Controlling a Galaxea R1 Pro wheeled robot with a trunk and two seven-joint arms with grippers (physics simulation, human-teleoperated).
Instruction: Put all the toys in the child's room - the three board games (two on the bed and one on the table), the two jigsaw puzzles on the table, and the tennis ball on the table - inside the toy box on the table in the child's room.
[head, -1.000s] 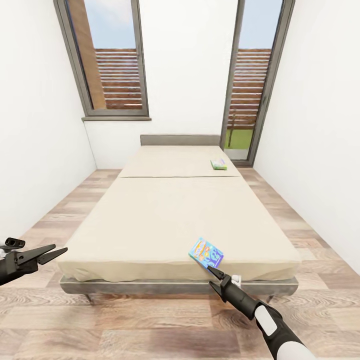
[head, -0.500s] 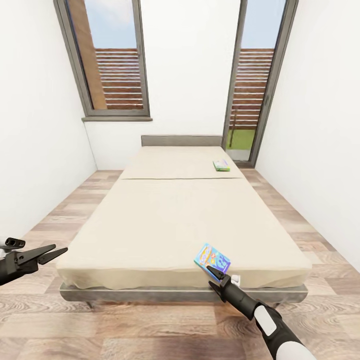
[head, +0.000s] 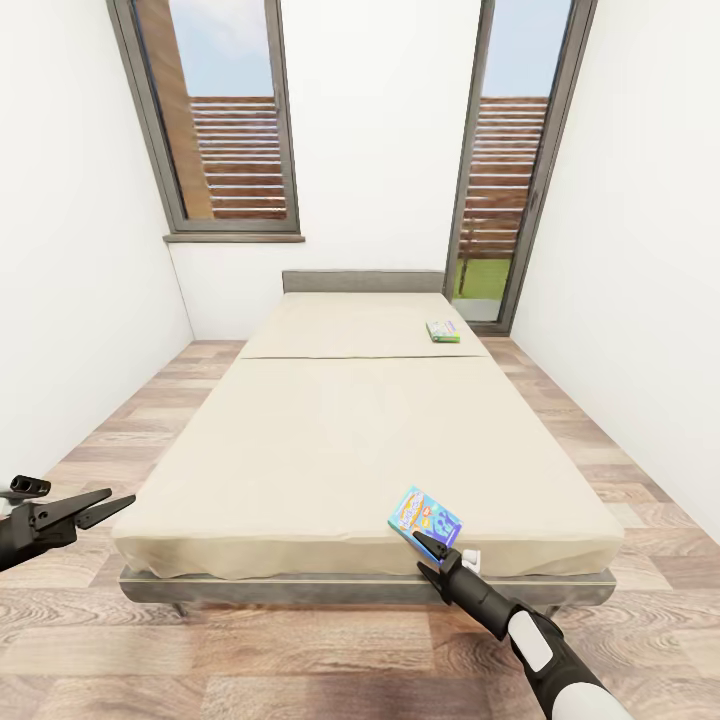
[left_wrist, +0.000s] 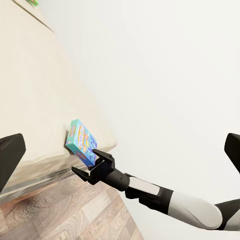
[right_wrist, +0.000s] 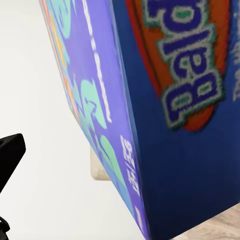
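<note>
Because the blue board game (head: 424, 515) lies at the very foot edge of the bed (head: 330, 440), with the right end effector (head: 427, 556) spread and right at its near corner without gripping it, a clumsy closing could nudge the box off onto the floor (head: 300, 650). The left end effector (head: 95, 506) hangs spread and empty, well apart, while the second board game (head: 443, 331) waits near the headboard

**Surfaces and finishes**

We note a matt beige cloth cover on the bed (head: 350, 440), its frame flat grey. The floor (head: 300, 660) reads as grained wood plank. The game box (head: 424, 517) looks like smooth printed card. Walls (head: 70, 260) matt white.
</note>
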